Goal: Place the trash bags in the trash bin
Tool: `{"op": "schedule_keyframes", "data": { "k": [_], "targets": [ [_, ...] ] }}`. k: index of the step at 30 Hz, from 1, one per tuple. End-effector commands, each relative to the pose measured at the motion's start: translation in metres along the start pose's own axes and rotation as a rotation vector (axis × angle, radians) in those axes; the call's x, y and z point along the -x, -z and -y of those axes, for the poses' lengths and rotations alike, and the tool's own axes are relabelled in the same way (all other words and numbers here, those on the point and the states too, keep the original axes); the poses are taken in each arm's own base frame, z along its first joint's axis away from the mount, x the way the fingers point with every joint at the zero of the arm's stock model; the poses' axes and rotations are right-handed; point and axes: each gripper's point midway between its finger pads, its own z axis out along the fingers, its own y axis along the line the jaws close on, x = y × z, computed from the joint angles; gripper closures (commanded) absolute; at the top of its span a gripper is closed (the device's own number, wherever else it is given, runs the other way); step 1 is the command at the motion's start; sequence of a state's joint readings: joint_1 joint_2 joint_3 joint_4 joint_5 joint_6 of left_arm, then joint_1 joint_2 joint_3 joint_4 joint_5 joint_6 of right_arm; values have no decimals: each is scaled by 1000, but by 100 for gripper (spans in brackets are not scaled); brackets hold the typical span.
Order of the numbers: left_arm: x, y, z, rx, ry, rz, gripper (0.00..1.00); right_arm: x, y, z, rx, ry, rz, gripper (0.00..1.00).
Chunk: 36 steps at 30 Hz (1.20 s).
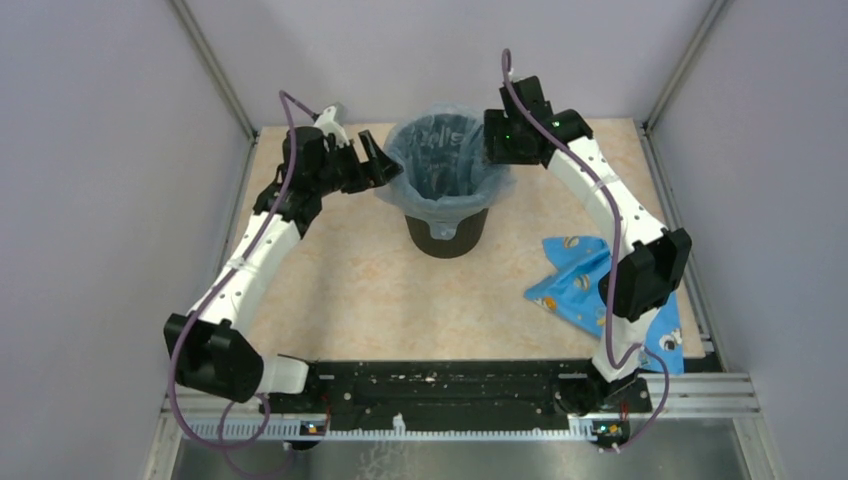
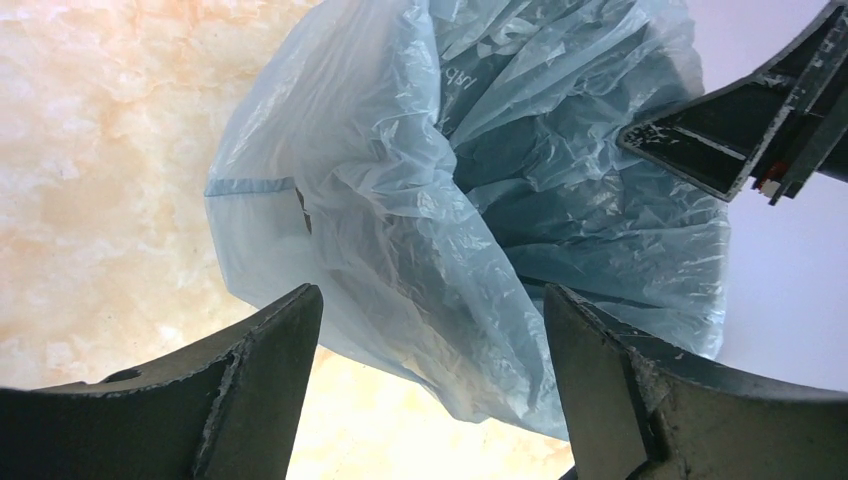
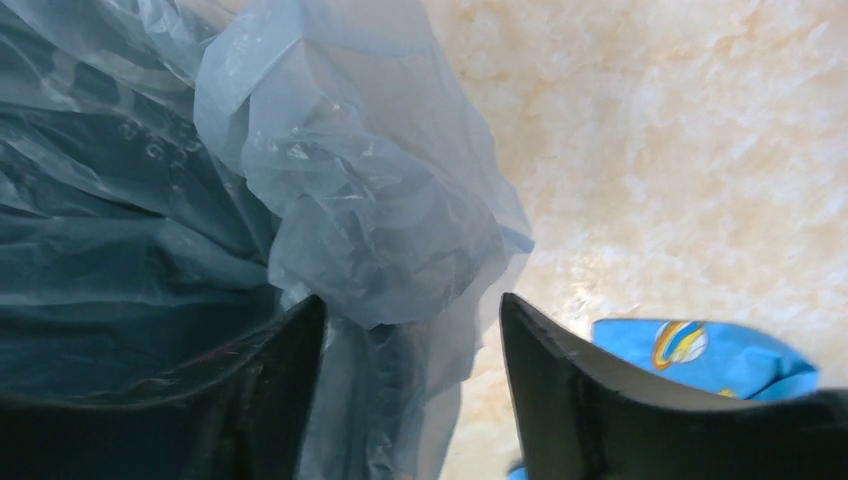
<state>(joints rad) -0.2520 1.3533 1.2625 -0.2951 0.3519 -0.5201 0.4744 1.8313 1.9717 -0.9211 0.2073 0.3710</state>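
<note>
On the marbled table point(image 1: 350, 290), trash bag point(image 1: 436, 203) lines trash bin point(image 1: 447, 238), bare black only low down; left claw point(image 2: 430, 300), right claw point(image 3: 412, 305) released.

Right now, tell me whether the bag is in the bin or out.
In. The bag lines the bin, its mouth spread open and its edge folded down over the rim.

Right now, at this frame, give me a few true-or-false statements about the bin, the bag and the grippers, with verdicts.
1. The trash bag lines the trash bin, film draped over its rim. True.
2. The trash bin lies tipped on its side. False: it stands upright.
3. The left gripper and right gripper are both open. True.
4. The blue cloth lies left of the bin. False: it lies to its right.
</note>
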Motion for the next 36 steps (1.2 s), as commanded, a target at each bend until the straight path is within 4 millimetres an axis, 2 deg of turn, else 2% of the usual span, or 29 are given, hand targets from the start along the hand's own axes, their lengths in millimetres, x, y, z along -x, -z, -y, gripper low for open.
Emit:
{"op": "schedule_keyframes", "data": {
  "k": [1,4,5,6,14,22,27,32,33,36],
  "targets": [
    [31,24,28,-73,-70,97,12,19,19,-6,53,-28,63,29],
    [35,30,34,-94,-90,113,10,22,30,-8,78,-38,83,15],
    [36,32,36,-97,-98,119,9,24,35,-9,89,-41,93,6],
    [37,35,38,-102,-106,124,9,24,38,-9,96,-43,97,2],
    [33,51,45,-133,-160,138,2,35,87,-22,242,-69,202,1],
    [23,71,51,-159,-224,136,2,25,138,-17,346,-104,325,1],
    [11,78,50,-171,-246,120,2,8,168,-4,380,-142,409,1],
    [-8,82,41,-162,-258,92,2,-17,178,5,412,-169,442,1],
    [-17,85,37,-153,-259,79,2,-30,178,10,408,-169,434,1],
    [-29,87,29,-135,-250,53,2,-44,176,15,403,-169,419,1]
  ]
}}
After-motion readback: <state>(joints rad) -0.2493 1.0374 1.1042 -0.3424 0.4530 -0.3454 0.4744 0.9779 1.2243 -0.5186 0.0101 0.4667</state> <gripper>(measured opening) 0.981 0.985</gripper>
